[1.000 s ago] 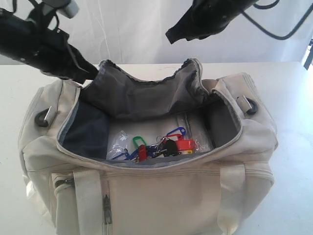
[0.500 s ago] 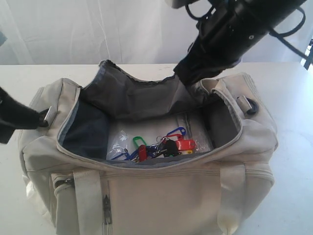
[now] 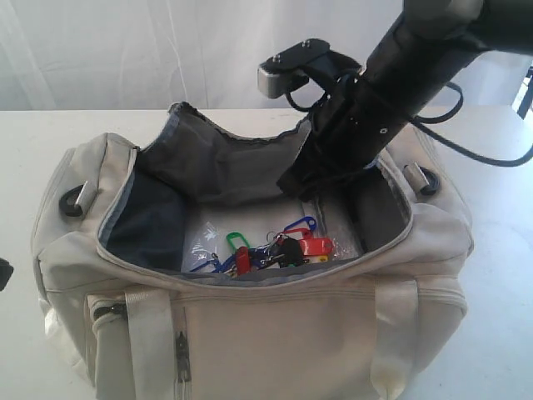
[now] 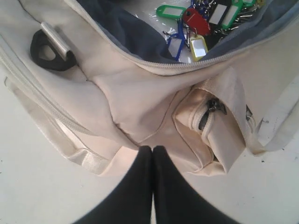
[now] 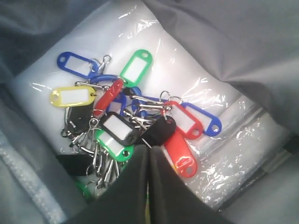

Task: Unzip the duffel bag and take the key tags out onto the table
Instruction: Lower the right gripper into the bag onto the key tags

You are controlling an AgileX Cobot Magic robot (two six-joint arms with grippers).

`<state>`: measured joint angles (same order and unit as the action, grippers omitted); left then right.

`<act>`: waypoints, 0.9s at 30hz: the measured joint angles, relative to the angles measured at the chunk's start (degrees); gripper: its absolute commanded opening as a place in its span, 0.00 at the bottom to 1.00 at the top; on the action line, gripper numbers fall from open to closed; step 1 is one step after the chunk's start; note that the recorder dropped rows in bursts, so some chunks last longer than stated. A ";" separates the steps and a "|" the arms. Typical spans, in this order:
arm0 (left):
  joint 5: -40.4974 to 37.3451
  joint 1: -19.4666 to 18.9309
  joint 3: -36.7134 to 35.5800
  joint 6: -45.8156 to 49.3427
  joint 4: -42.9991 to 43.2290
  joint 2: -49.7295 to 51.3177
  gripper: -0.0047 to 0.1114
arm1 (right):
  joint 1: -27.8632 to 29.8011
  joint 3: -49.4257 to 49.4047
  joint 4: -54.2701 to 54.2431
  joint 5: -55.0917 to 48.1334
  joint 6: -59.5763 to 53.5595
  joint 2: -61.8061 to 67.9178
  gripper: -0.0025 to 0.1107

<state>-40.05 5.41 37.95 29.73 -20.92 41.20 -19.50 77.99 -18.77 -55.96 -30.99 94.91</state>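
1. Since half a second back, right gripper [image 3: 287, 185] has dropped into the open bag [image 3: 275, 333], and left gripper [image 4: 152, 148] has slid off to the far-left edge.
2. Right gripper is clenched, its smooth black fingers pressed flat together, grasping nothing. The tip sits well above the tags [image 5: 126, 116].
3. Tags are glossy rounded oblongs in green, red, blue, yellow and black on metal rings. They're heaped on a crinkly clear plastic sheet [image 5: 224, 135] on the bag floor.
4. Left gripper is clenched too and empty, near the bag's left end by a side pocket [image 4: 210, 126].
5. Bag is soft cream fabric with dark grey lining, sitting on the smooth white table [image 3: 500, 167].
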 measured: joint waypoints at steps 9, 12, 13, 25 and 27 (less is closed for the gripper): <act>1.30 0.00 -0.12 -0.10 -1.86 -0.09 0.04 | 0.00 0.05 0.09 0.69 -1.17 7.24 0.29; 1.41 0.00 -0.12 -0.10 -2.20 -0.09 0.04 | -0.40 1.96 0.09 0.61 -1.17 9.98 0.55; 1.41 0.00 -0.12 -0.10 -2.31 -0.09 0.04 | -0.53 2.55 0.09 0.61 -1.17 10.88 0.61; 1.41 0.00 -0.12 -0.10 -2.92 -0.09 0.04 | -6.12 6.57 7.68 -2.63 -3.94 19.33 0.64; 1.41 0.00 -0.12 -0.10 -3.12 -0.09 0.04 | -7.14 6.99 9.63 -1.09 -3.70 19.84 0.62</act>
<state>-38.64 5.41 37.83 29.63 -24.05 41.11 -26.64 84.98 -9.14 -57.04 -34.69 114.75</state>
